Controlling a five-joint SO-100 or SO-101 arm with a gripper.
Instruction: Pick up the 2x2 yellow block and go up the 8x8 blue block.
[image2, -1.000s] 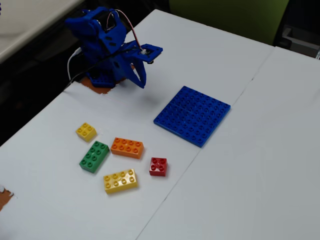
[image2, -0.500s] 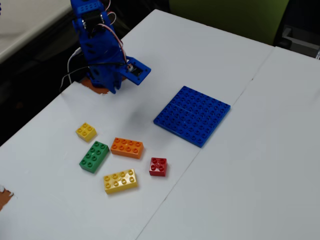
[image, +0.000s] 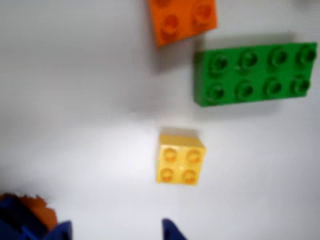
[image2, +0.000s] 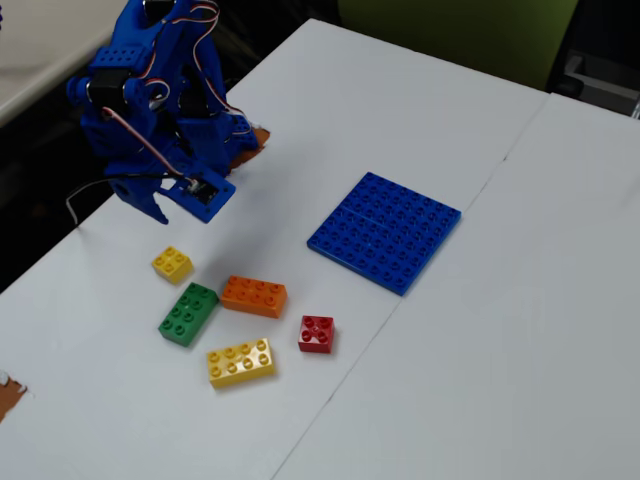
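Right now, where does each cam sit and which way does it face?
Wrist view: rides on the arm, looks down at the small square yellow plastic brick, beside the green eight-stud brick; claw tips at bottom edge.
Fixed view: high, off the table, looks down obliquely at the bricks and large flat blue studded baseplate; blue arm upper left, claw above table.
Shared: yellow brick, green brick, orange brick.

No legible text, labels or numbers anywhere.

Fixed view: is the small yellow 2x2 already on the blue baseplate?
No, the 2x2 yellow block lies on the white table below the hand, well left of the blue baseplate.
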